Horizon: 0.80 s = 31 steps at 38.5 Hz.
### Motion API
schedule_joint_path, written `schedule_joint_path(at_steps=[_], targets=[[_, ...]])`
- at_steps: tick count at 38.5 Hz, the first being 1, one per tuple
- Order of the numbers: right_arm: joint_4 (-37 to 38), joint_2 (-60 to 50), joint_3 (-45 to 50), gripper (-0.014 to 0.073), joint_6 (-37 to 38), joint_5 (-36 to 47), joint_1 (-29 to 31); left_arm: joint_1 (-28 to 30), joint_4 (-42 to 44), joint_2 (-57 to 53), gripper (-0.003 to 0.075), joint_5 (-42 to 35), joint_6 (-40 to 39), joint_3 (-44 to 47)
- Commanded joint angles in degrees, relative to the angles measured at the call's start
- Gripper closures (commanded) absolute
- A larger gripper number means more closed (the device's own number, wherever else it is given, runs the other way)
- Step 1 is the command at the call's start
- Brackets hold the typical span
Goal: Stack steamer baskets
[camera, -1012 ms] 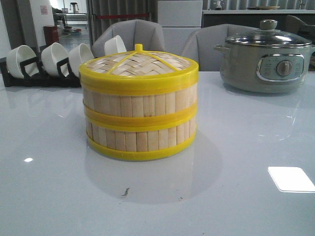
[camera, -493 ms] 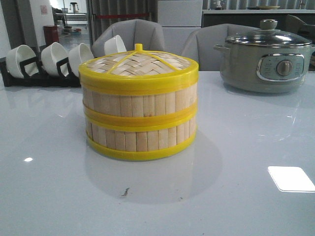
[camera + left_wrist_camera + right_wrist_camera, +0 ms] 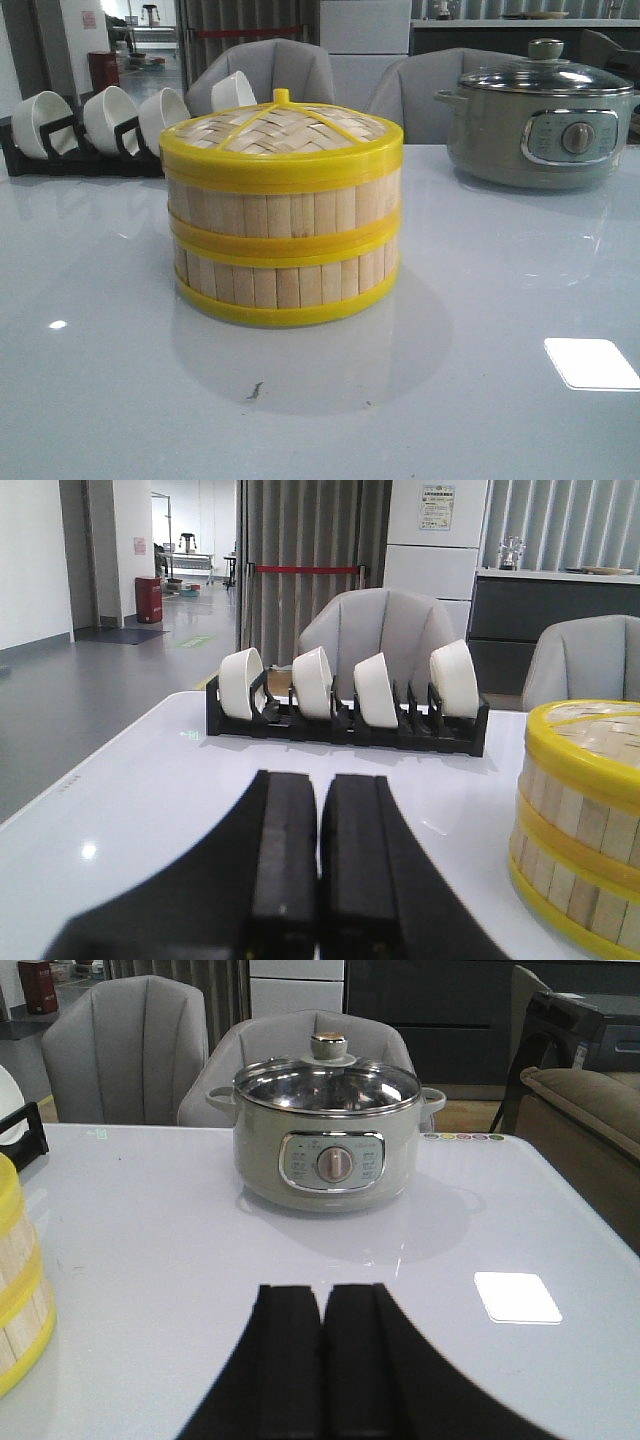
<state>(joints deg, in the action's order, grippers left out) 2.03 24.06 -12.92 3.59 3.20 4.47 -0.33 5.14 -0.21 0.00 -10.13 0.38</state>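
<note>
Two steamer baskets stand stacked in the middle of the table, the upper basket (image 3: 285, 210) resting on the lower basket (image 3: 285, 282). A woven bamboo lid (image 3: 283, 130) with a yellow rim and knob covers the top. The stack also shows in the left wrist view (image 3: 580, 820) and at the edge of the right wrist view (image 3: 18, 1290). My left gripper (image 3: 322, 780) is shut and empty, well above the table, apart from the stack. My right gripper (image 3: 322, 1290) is shut and empty, apart from the stack on its other side. Neither gripper shows in the front view.
A black rack (image 3: 85, 160) with several white bowls stands at the back left, also in the left wrist view (image 3: 345, 725). A grey-green electric pot (image 3: 540, 125) with a glass lid stands at the back right, also in the right wrist view (image 3: 325, 1140). Grey chairs stand behind the table.
</note>
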Motion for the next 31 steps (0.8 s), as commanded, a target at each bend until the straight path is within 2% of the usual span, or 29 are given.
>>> schedule_joint_path(at_steps=[1,18,24,31], targets=[[0.3,0.3,-1.8,0.0539,-0.4,5.3,0.4,0.1,-0.1,-0.9,0.0625,-4.3,0.0,0.0],[0.3,0.1,-1.8,0.0539,-0.4,5.2,0.4,0.1,-0.1,-0.9,0.0625,-4.3,0.0,0.0],[-0.3,-4.4,-1.4,0.0539,0.6,4.1,0.4,0.1,-0.1,-0.9,0.0625,-4.3,0.0,0.0],[-0.5,-11.2,6.1,0.0539,0.5,4.6,0.5,0.1,-0.1,-0.9,0.0625,-4.3,0.0,0.0]])
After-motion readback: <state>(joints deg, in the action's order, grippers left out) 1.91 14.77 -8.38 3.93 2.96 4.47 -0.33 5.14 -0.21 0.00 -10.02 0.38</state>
